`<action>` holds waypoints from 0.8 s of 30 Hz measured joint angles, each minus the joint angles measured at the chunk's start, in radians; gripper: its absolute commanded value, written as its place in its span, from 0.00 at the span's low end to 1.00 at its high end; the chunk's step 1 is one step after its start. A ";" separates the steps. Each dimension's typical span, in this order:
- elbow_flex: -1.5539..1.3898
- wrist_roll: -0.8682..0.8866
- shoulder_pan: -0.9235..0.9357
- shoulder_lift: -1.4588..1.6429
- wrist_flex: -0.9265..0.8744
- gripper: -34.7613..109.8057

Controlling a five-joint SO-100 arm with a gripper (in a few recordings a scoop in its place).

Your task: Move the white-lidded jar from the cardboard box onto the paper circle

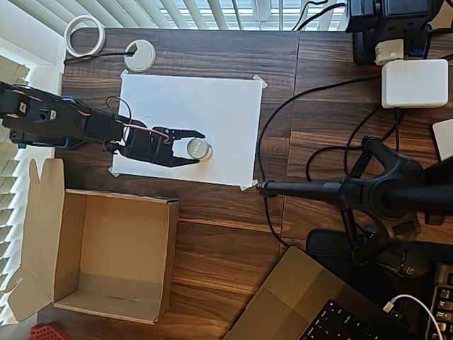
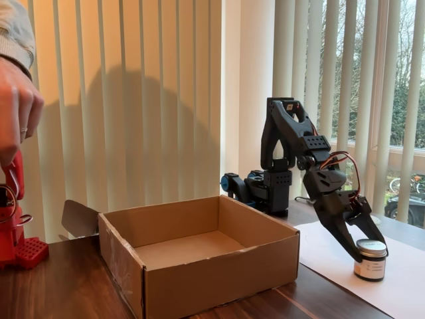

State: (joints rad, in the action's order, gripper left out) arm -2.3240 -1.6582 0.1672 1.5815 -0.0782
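Note:
The white-lidded jar (image 1: pixel 199 149) (image 2: pixel 370 259) stands upright on the white paper sheet (image 1: pixel 219 106) (image 2: pixel 405 292), near its lower middle in the overhead view. My black gripper (image 1: pixel 197 148) (image 2: pixel 369 243) reaches in from the left, its two fingers close against the jar's sides just under the lid. The paper circle is faintly visible up and left of the jar in the overhead view, partly under my gripper. The cardboard box (image 1: pixel 117 251) (image 2: pixel 199 269) lies open and empty below the arm in the overhead view, flaps spread to its left.
A black camera stand (image 1: pixel 354 191) and a dark cable (image 1: pixel 272 127) lie right of the paper. A white tape roll (image 1: pixel 85 35) and a desk grommet (image 1: pixel 139 55) sit at the top left. A laptop (image 1: pixel 311 304) fills the bottom right.

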 measured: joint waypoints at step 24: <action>-0.002 -0.031 0.002 0.000 0.064 0.50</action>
State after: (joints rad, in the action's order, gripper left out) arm -2.3255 -1.6889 0.1687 1.5815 -0.0138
